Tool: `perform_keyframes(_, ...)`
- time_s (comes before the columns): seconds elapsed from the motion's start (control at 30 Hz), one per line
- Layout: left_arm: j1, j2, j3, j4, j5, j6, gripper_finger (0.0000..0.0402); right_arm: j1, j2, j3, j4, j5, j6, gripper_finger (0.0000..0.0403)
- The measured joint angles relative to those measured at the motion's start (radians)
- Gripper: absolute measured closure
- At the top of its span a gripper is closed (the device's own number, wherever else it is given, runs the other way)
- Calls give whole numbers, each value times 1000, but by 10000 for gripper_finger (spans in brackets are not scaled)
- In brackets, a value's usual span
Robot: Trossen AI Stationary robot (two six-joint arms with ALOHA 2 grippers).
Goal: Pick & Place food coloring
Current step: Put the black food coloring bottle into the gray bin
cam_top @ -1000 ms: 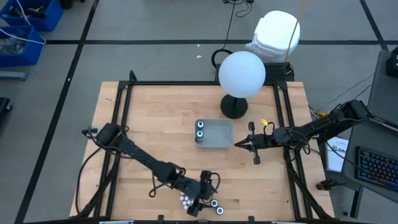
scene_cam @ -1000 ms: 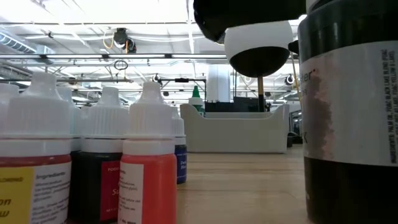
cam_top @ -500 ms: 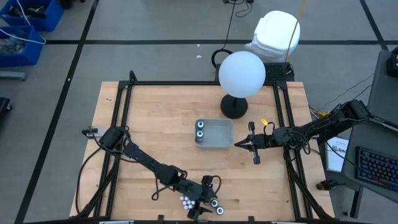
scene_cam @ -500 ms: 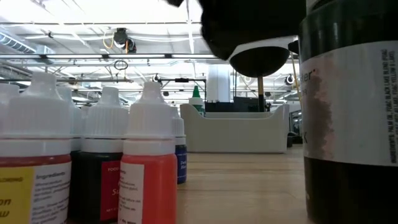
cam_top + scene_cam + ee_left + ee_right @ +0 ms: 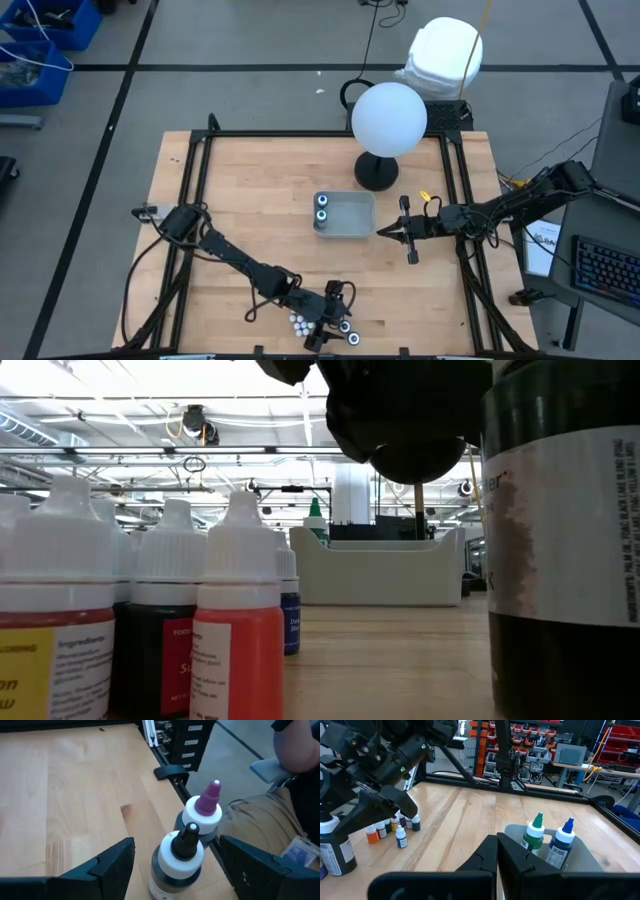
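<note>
We see our left gripper spread wide around a black-tipped bottle at the table's near edge, while our right gripper rests clenched beside the tray

Both dark arms reach in low over the table.
The left gripper has its fingers spread wide; the right gripper has them pressed together.

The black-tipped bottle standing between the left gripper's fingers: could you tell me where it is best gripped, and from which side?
Grip the black-tipped bottle on its round body below the white collar, coming in at a slant from the side, as the left gripper points. It stands upright with open fingers on either side. The purple-tipped bottle stands close behind, so closing across the free sides seems safest.
</note>
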Motion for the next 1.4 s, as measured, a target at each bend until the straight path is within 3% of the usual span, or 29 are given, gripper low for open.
perform_keyframes(1.13,7,0,0,-14,0,79,108,0,0,0,-4,0,1,403)
perform_keyframes(1.4,6,0,0,4,1,65,168,0,0,0,-5,0,1,403)
